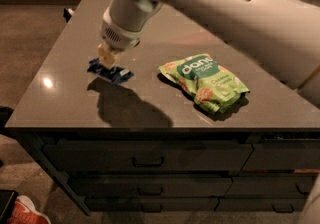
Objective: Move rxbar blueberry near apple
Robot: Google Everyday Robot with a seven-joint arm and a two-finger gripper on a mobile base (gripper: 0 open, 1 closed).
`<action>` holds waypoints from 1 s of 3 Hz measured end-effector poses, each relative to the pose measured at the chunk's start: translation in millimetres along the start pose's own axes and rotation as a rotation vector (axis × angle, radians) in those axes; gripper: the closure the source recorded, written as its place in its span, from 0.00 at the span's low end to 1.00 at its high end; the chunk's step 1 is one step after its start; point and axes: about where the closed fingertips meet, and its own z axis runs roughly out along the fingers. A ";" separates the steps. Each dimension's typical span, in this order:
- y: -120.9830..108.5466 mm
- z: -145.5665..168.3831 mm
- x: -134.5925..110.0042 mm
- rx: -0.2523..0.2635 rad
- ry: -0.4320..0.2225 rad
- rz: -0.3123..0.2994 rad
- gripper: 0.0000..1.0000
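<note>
The rxbar blueberry (112, 72) is a small flat dark blue bar at the left middle of the grey table top (165, 28). My gripper (107, 58) comes down from the big white arm (225, 8) and is shut on the bar's upper edge. The bar hangs a little above the table, and its shadow falls below and to the right of it. The apple is hidden, probably behind the arm.
A green snack bag (205, 82) lies right of the bar on the table. A small dark object (67, 13) sits at the table's far left edge. Drawers (150, 160) fill the front below the top. A red shoe (25, 211) lies on the floor at bottom left.
</note>
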 end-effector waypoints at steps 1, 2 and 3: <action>-2.3 -4.0 -2.4 0.005 -0.008 0.001 1.00; -5.3 -4.0 -0.9 0.015 -0.011 0.016 1.00; -24.4 2.5 -8.2 0.040 -0.042 0.043 1.00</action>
